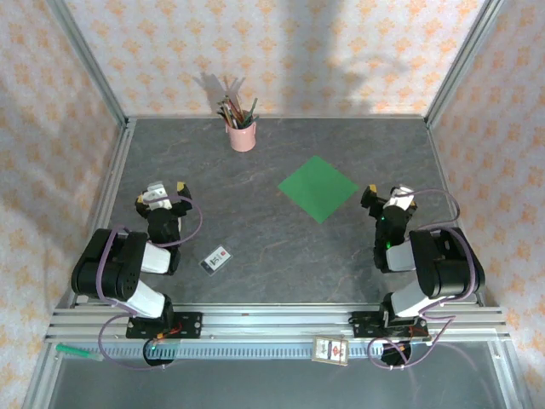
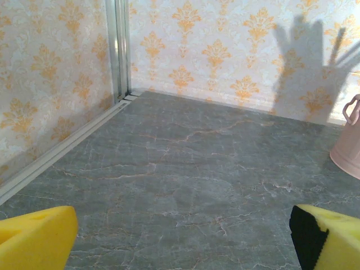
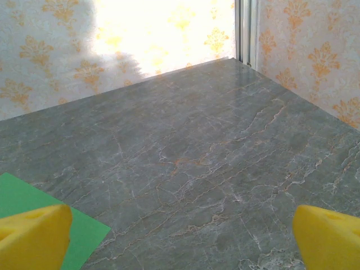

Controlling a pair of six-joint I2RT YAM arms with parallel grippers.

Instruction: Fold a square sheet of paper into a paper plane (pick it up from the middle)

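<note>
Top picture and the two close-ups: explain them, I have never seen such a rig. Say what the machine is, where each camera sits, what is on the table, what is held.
Two robot arms are bolted at the near edge of a grey table. The top picture looks down from above and behind them: left arm on the left, right arm on the right. The other two come from a camera on each wrist; the yellow blocks at the bottom corners are the left fingers and right fingers, spread wide, holding nothing. On the table: a flat green square sheet of paper, a small white card, and a pink cup of pencils.
</note>
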